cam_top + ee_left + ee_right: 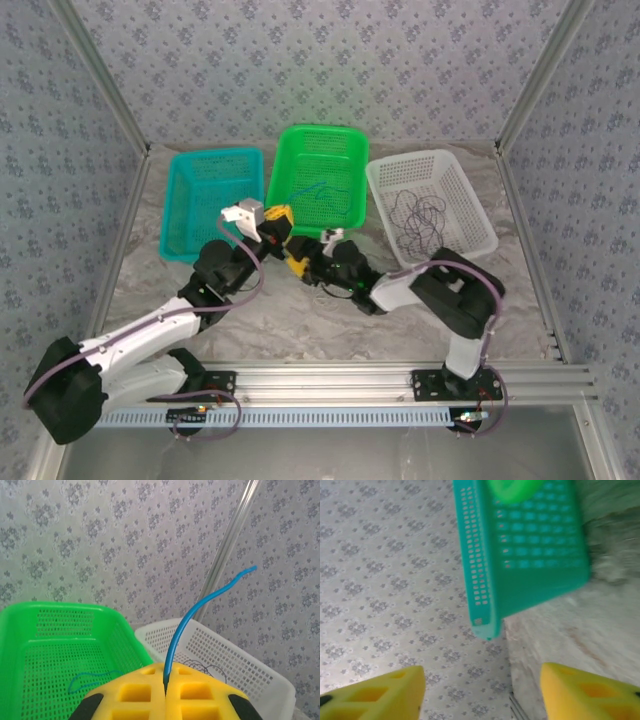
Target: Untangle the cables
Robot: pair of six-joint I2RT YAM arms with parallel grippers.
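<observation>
Blue cable [183,622]: pinched at its lower part in the seam of the clenched left jaws, rising free above them in a soft curve with the tip bent over. Keeps its own arc, so probably light and springy rather than limp (a judgement from the shape alone). Smooth-looking sheath, likely to slide through a loose pinch. Too thin to catch across a whole loop. Best taken near an end or on a straight run, pinched square and firm, then drawn slowly so that no loop cinches into a knot.

Second blue strand [92,679] lying as a flat loop on the floor of the green basket [320,129]; cannot tell whether joined to the held piece. Dark cable [420,218] heaped in loose coils inside the white basket [475,205], apart from the blue. Likely just as light and prone to snagging on the mesh. Teal basket [205,205] at the left of the row.

Right jaws released, yellow fingers [375,695] spread wide with nothing between them, close beside the left jaws, over the desk [300,320] in front of the baskets.
</observation>
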